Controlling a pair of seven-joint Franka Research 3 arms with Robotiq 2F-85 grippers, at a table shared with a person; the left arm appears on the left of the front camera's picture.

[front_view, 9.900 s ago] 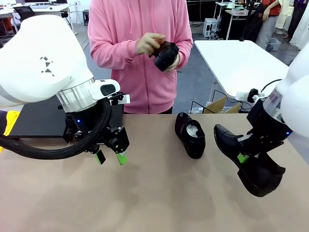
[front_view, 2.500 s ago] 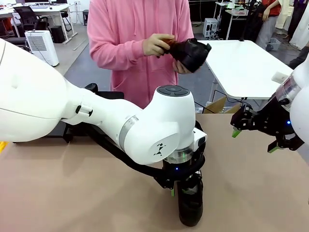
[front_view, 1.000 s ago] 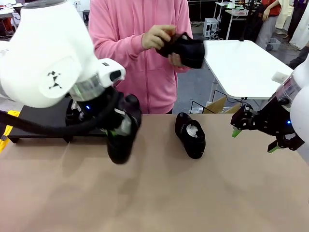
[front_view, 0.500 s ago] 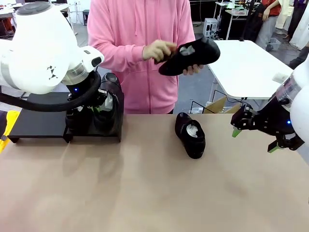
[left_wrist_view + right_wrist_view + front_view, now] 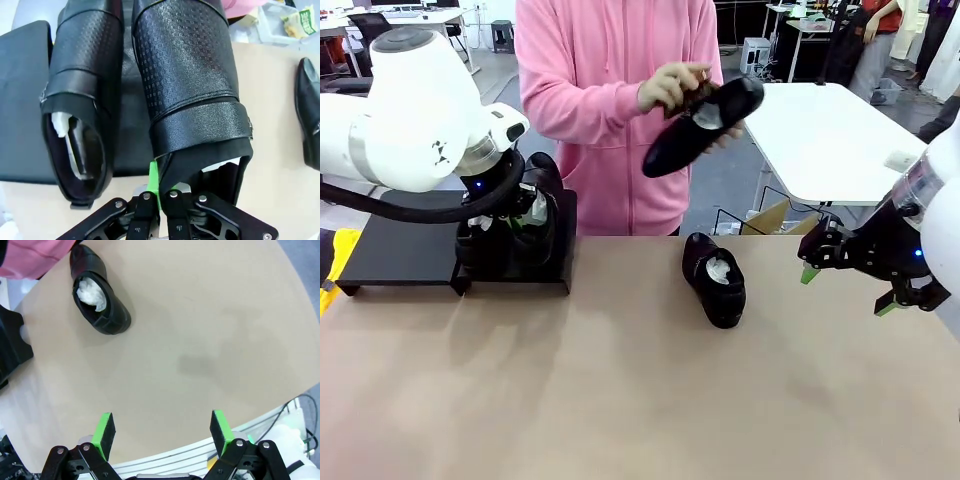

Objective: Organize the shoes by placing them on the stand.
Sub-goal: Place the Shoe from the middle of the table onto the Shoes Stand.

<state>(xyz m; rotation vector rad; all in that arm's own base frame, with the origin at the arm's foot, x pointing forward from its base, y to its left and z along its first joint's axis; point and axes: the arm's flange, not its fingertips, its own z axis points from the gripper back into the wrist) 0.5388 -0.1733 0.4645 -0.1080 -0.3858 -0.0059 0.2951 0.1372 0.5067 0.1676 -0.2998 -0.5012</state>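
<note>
My left gripper (image 5: pixel 525 228) is shut on the heel wall of a black shoe (image 5: pixel 544 195) and holds it over the right end of the black stand (image 5: pixel 400 245). In the left wrist view that held shoe (image 5: pixel 190 85) lies beside a second shoe (image 5: pixel 80 100) resting on the stand (image 5: pixel 20 100), with one green pad outside the heel of my left gripper (image 5: pixel 165 172). A third shoe (image 5: pixel 713 278) with white paper inside lies on the table. The person holds a fourth shoe (image 5: pixel 705 125) in the air. My right gripper (image 5: pixel 850 275) hangs open at the right, shown open in its own view too (image 5: pixel 162 430).
The person in a pink hoodie (image 5: pixel 590 110) stands behind the table, one hand (image 5: pixel 675 85) rubbing the held shoe. The tan table (image 5: pixel 640 400) stretches wide in front. A white table (image 5: pixel 820 130) stands behind at the right. The lone shoe (image 5: pixel 97 305) lies far from my right gripper.
My left gripper has settled a little lower with the shoe over the stand. The person has tipped their shoe and moved the hand along it. The right arm has let go of its shoe and risen, its gripper now open.
</note>
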